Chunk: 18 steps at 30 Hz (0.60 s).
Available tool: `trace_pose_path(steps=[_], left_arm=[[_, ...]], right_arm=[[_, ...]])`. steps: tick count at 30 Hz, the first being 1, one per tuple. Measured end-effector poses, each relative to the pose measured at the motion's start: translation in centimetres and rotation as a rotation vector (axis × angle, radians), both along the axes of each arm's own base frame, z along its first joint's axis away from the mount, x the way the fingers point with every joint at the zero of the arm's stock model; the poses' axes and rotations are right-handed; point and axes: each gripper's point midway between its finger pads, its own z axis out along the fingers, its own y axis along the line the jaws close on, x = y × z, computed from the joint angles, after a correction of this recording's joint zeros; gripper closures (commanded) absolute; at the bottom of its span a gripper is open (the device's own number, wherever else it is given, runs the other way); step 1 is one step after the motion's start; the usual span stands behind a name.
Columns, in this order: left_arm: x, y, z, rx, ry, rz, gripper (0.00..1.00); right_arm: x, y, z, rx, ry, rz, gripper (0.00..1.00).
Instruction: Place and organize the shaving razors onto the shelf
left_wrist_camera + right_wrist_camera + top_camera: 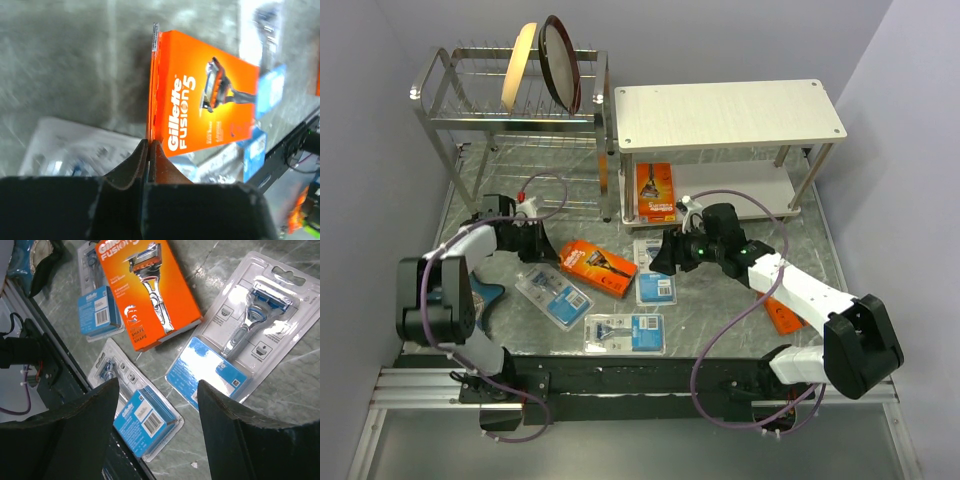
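1. The left arm reaches in low from the left side. The left gripper (148,146) is pinched shut on the thin left edge of an orange razor pack (597,267) held up at that end over mid-table.
2. The right arm stretches in from the near right. The right gripper (157,388) hangs wide open and holds nothing, just above a clear razor pack (654,270).
3. Two more clear packs (553,293) (624,332) lie nearer. A second orange pack (655,190) sits on the lower board of the shelf (730,112).
4. The table (720,310) is grey and marbled, with a wire dish rack (480,110) at the far left.
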Motion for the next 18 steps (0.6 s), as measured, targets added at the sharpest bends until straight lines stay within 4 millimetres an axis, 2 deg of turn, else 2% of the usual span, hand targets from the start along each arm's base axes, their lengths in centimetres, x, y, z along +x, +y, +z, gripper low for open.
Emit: trace_pose_path(steps=[7, 10, 12, 15, 18], left_arm=[[-1.9, -0.6, 7.3, -0.006, -0.248, -0.072, 0.99], [-3.0, -1.9, 10.4, -0.044, -0.363, -0.136, 0.99], [-4.1, -3.5, 11.4, -0.055, -0.415, -0.231, 0.99], [-6.2, -6.2, 11.7, -0.051, -0.446, -0.419, 0.99], [-7.6, -8.3, 12.5, -0.038, -0.486, -0.579, 0.99]], right_arm=[[-0.8, 0.3, 0.8, 0.023, -0.015, 0.046, 0.28], [-1.5, 0.6, 1.8, 0.052, -0.031, 0.093, 0.27], [-2.0, 1.0, 2.5, 0.065, -0.058, 0.147, 0.27], [-2.5, 1.6, 3.7, 0.053, -0.128, 0.241, 0.26], [-2.4, 1.9, 6.1, 0.019, -0.257, 0.341, 0.25]])
